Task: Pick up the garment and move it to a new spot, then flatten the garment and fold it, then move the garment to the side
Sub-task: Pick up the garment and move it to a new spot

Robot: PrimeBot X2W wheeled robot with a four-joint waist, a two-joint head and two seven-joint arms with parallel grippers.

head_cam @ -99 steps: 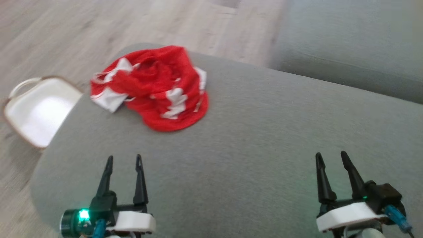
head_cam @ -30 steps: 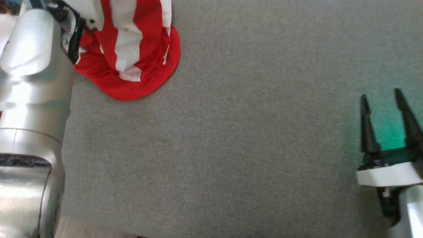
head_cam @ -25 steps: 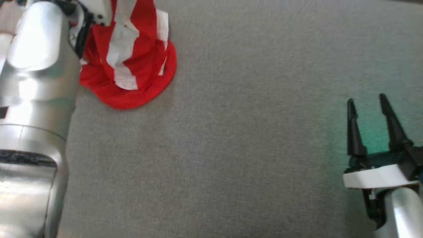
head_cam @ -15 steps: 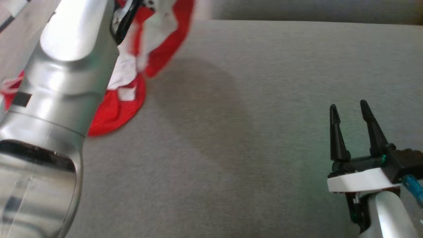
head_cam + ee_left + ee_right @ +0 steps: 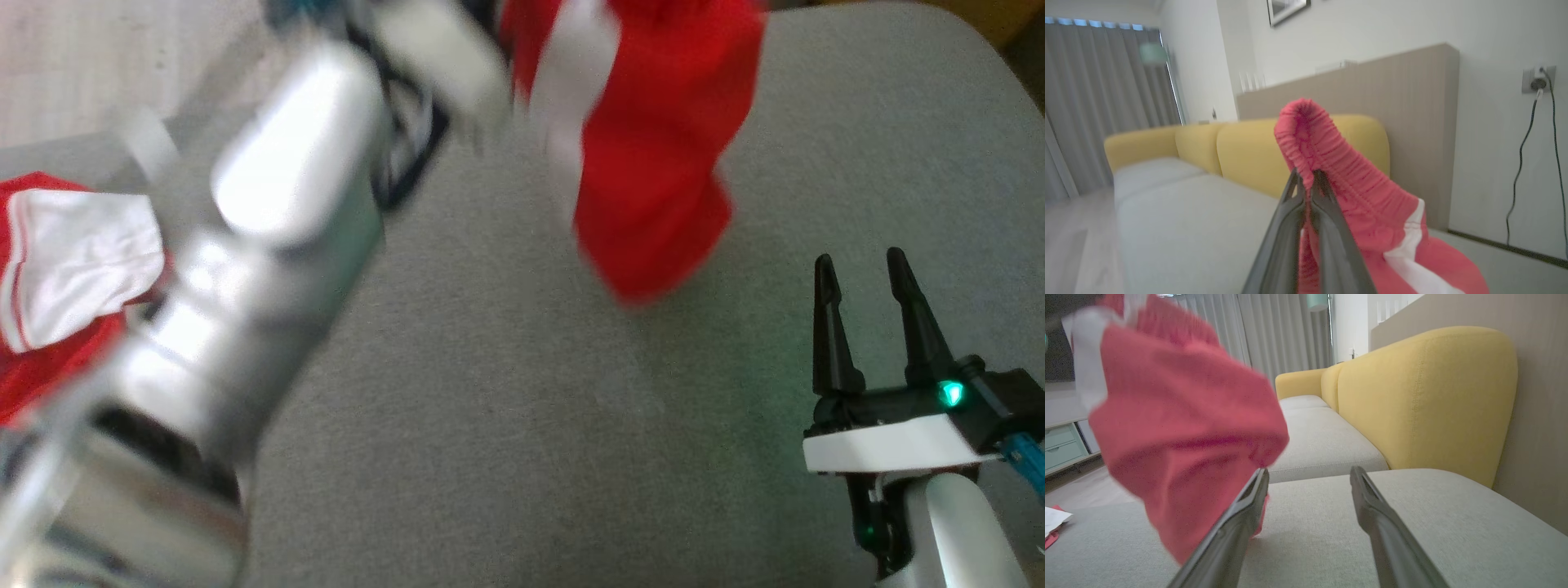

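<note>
The garment (image 5: 653, 147), red with a white stripe, hangs in the air over the far part of the grey cushion (image 5: 506, 425). My left gripper (image 5: 1306, 179) is shut on its gathered elastic waistband (image 5: 1314, 139), and the cloth (image 5: 1372, 228) drops away below the fingers. The left arm (image 5: 269, 237) crosses the head view as a blurred silver shape from lower left to top centre. At the lower right my right gripper (image 5: 857, 265) stands open and empty above the cushion. In the right wrist view the garment (image 5: 1184, 428) hangs just left of the open right gripper (image 5: 1308, 471).
A red and white piece of cloth (image 5: 73, 261) lies at the cushion's left edge; I cannot tell whether it joins the held garment. A yellow sofa back (image 5: 1433, 396) and more grey seats (image 5: 1314, 437) lie beyond. A wall socket with a cable (image 5: 1535, 122) is further off.
My left arm has lifted the garment off the cushion and swung it to the right, towards the right gripper. The head camera has also shifted. The right gripper has stayed open.
</note>
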